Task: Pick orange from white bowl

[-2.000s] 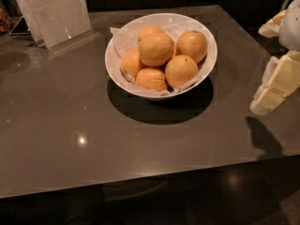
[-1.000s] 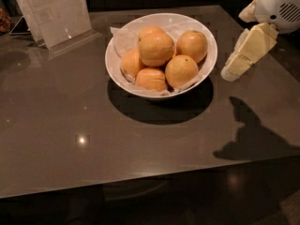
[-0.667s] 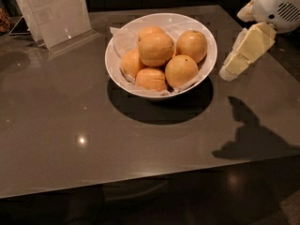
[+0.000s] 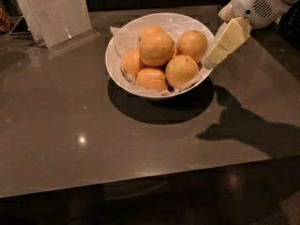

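Note:
The white bowl [image 4: 123, 74], lined with crinkled white paper, stands on the grey table's far middle and holds several oranges. The orange [image 4: 156, 48], the largest, sits on top of the pile at the bowl's centre. Smaller oranges lie around it, at the right back [image 4: 192, 45], right front [image 4: 181, 71], front [image 4: 151, 79] and left [image 4: 131, 62]. My gripper [image 4: 211, 60] comes in from the upper right, its cream tip just at the bowl's right rim, apart from the fruit and holding nothing.
A clear acrylic sign holder [image 4: 54, 11] with a paper sheet stands at the table's back left. The grey table [image 4: 70, 139] has its front edge near the bottom and its right edge under the arm. The arm's shadow falls right of the bowl.
The gripper has moved left, from beside the bowl to its right rim. The bowl and oranges have not moved.

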Controlling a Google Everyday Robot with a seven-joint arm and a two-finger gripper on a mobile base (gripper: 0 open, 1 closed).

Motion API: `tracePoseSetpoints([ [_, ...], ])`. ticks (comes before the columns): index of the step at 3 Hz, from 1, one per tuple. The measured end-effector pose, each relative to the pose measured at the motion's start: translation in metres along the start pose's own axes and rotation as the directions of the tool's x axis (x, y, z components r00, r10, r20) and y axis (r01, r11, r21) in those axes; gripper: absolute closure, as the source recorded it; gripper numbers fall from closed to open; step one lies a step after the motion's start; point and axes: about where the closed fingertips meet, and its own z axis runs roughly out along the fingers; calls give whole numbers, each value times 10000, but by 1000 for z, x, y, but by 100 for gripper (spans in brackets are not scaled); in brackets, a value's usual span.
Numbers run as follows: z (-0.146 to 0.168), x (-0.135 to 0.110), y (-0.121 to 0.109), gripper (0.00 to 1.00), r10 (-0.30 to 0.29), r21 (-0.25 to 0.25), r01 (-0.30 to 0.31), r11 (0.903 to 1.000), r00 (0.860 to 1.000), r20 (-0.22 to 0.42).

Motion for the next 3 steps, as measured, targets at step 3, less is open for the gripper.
tracePoseSetpoints([
  [3,25,-21,-9,39,-216,-472,222,9986,9997,143],
])
